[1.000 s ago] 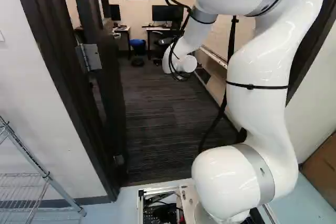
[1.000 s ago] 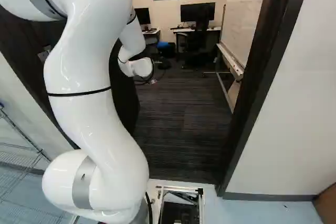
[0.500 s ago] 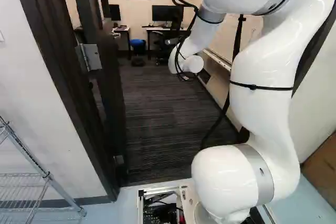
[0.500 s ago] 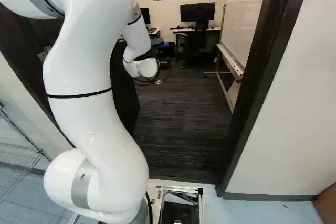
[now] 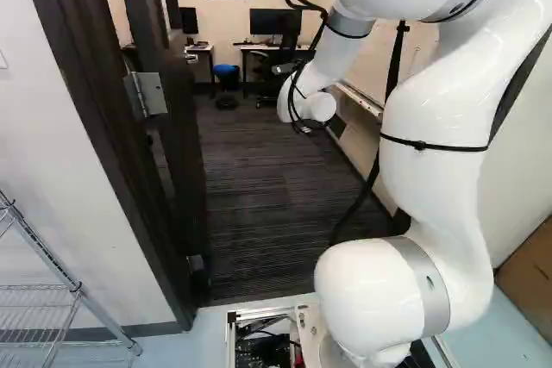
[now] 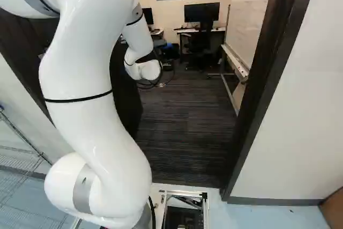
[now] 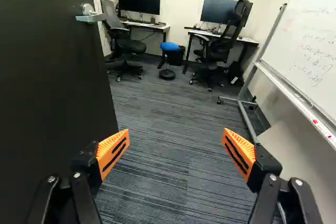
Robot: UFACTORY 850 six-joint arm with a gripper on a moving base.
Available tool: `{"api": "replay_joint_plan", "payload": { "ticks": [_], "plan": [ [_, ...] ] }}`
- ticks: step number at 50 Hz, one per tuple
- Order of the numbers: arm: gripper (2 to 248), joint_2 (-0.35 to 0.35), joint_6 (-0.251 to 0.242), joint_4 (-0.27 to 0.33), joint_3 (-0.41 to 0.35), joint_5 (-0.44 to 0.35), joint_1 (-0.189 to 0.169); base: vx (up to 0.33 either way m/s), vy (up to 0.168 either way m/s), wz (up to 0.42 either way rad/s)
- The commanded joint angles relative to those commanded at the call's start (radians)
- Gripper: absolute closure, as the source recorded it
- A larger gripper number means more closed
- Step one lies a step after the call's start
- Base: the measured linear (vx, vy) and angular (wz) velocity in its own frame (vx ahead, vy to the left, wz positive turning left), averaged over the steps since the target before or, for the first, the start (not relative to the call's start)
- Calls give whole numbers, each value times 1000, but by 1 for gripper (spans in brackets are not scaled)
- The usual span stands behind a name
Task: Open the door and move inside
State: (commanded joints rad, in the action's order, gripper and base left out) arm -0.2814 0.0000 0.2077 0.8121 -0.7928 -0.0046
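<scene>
The dark door point(image 5: 183, 144) stands swung inward at the left of the doorway in the left base view, its hinge point(image 5: 148, 94) showing. In the wrist view the door point(image 7: 52, 87) rises beside the gripper, its lever handle point(image 7: 92, 16) farther ahead on the same side. My gripper point(image 7: 176, 142) is open, its orange-padded fingers wide apart with only carpet visible between them. Neither finger visibly holds the door or handle. The arm's wrist point(image 5: 312, 106) reaches through the doorway; in both base views the fingers cannot be made out.
The dark door frame point(image 6: 268, 84) borders the right side of the opening. Inside are a wheeled whiteboard point(image 7: 310, 51), desks with monitors point(image 7: 139, 0), office chairs point(image 7: 215, 48) and a blue-topped stool point(image 7: 169, 46). A wire rack point(image 5: 65, 273) stands outside at the left, a brown box point(image 5: 528, 269) at the right.
In the left base view the upper arm and wrist have shifted right, mostly in the first half second. The wrist also sits slightly farther right in the right base view. Base and door have not moved.
</scene>
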Motion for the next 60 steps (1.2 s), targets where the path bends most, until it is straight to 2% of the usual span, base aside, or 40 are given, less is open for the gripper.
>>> {"api": "replay_joint_plan", "payload": {
  "ticks": [30, 60],
  "plan": [
    [3, 116, 0, -43, -150, -17, 1, 0, 0, 0],
    [3, 307, 0, -114, -397, -44, 3, 0, 0, 0]
  ]
}}
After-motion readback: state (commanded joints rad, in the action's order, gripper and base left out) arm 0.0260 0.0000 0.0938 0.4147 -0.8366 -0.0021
